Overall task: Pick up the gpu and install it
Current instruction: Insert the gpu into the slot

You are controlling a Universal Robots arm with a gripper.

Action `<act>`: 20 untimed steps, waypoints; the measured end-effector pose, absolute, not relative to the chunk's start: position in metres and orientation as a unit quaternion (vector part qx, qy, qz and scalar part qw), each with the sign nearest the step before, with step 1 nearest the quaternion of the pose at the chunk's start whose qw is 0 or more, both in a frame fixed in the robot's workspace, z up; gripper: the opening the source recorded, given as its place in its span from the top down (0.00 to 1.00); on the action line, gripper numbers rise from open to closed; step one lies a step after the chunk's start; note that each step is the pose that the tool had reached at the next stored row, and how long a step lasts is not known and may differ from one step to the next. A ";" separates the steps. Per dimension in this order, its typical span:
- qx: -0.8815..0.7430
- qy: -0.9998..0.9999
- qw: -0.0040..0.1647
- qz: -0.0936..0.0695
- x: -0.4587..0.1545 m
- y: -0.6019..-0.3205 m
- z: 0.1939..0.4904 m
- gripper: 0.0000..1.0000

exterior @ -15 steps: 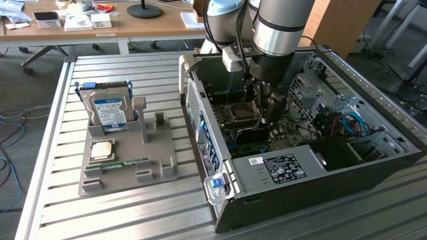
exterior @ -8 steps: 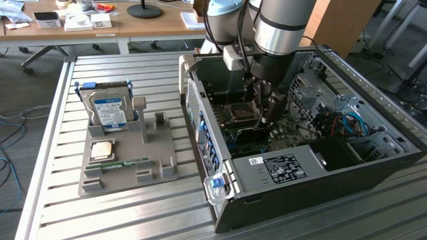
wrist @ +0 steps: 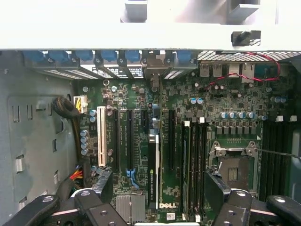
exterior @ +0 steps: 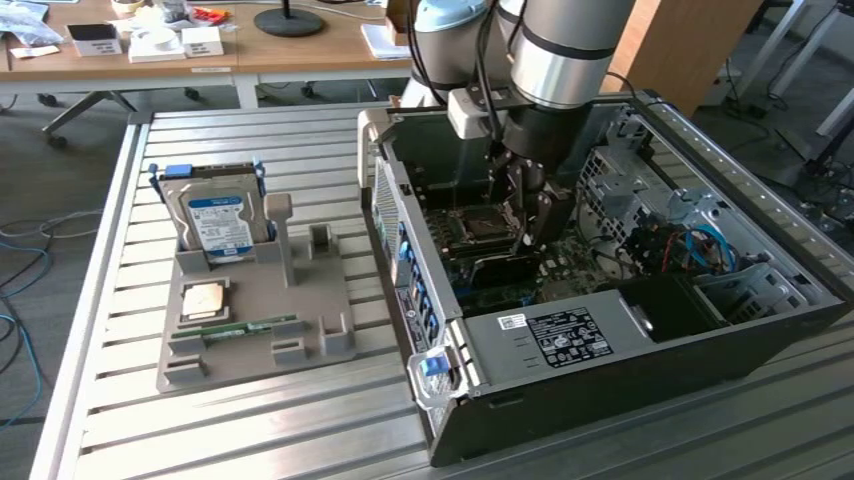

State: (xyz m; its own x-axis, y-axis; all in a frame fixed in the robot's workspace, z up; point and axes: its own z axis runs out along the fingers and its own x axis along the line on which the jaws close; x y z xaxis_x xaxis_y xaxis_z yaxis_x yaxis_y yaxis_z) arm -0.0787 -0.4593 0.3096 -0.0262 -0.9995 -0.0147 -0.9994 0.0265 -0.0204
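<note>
One thin dark gpu (wrist: 154, 165) edge-on in green motherboard (wrist: 225, 101), open gripper (wrist: 160, 188) above

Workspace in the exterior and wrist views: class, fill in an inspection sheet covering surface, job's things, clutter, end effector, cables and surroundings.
Surface: slatted metal table carrying an open computer case lying on its side.
Job's things: gpu stands edge-on in a motherboard slot, apparently seated.
Clutter: grey tray holding an upright hard drive, a processor chip and a green RAM stick.
End effector: end effector inside the case, open, fingers either side of the gpu, not gripping it.
Cables: blue cables and red wires inside the case; loose floor cables.
Surroundings: wooden desk with small items behind the table.
</note>
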 end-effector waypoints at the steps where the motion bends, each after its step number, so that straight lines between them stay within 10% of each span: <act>1: -0.698 0.716 0.012 -0.002 -0.079 -0.459 0.310 0.13; 20: -0.698 0.716 0.012 -0.002 -0.079 -0.459 0.329 0.13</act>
